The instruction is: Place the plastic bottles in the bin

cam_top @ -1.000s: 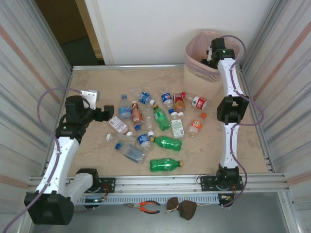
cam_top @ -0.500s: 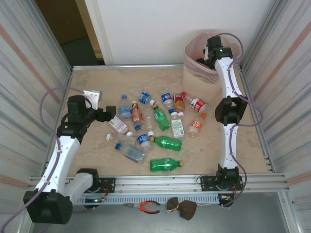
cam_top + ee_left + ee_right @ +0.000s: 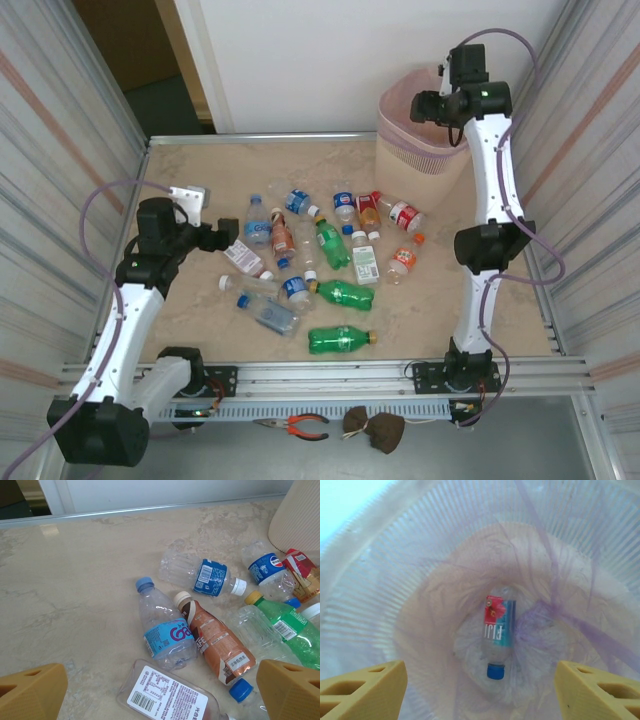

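Your right gripper (image 3: 480,690) hangs over the bin (image 3: 408,152), fingers spread, gripping nothing. One clear bottle (image 3: 496,630) with a blue cap lies on the bin's floor. The other plastic bottles (image 3: 322,262) lie scattered on the table (image 3: 200,168), the nearest right by the foot of the bin. Your left gripper (image 3: 160,692), spread wide and empty, sits at the cluster's side farthest from the bin.

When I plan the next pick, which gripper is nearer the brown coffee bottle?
Left. The left gripper is a short way left of the brown coffee bottle; the right gripper hangs over the pink bin.
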Controlling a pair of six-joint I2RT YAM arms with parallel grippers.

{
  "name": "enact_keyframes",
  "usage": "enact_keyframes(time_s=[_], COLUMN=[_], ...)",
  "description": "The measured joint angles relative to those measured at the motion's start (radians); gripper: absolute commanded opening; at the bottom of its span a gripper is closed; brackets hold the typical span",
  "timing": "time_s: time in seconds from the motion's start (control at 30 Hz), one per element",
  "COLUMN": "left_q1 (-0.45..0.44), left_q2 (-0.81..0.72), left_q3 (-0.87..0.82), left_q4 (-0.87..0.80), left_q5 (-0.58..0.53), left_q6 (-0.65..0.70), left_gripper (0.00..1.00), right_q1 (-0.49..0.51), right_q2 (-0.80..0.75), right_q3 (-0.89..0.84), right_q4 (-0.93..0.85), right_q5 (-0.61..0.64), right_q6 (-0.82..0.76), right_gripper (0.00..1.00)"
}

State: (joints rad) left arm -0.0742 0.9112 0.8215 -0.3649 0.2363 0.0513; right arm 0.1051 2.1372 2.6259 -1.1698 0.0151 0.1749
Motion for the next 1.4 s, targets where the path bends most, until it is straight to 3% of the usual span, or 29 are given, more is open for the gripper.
enact_keyframes(time_s=[0.2,0.5,0.7,1.07,1.4], left_q1=[0.0,0.0,-0.006,-0.026,-0.026], left_q2=[-0.003,-0.007,-0.007,0.0,0.007], left_q3=[0.0,-0.002,-0.003,-0.007,-0.008], left_q4=[0.0,0.0,0.0,0.0,0.003], left_q5=[0.0,0.0,0.006,0.007,0.007], left_q6=[-0.003,-0.003,-0.003,-0.003,-0.003], left_gripper=[0.98,0.98,0.98,0.98,0.97], right_q1=[0.066,0.169,0.238,0.288,0.288], right_q2=[-0.063,-0.266,-0.441,-0.747,-0.843], right_q3=[-0.011,-0.249,-0.513,-1.2,-1.579], right_q4=[-0.052,-0.09,-0.055,0.166,0.323], right_q5=[0.05,0.141,0.169,0.127,0.067], right_q6=[0.0,0.053,0.131,0.378,0.574], right_gripper=[0.77,0.79,0.78,0.77,0.78])
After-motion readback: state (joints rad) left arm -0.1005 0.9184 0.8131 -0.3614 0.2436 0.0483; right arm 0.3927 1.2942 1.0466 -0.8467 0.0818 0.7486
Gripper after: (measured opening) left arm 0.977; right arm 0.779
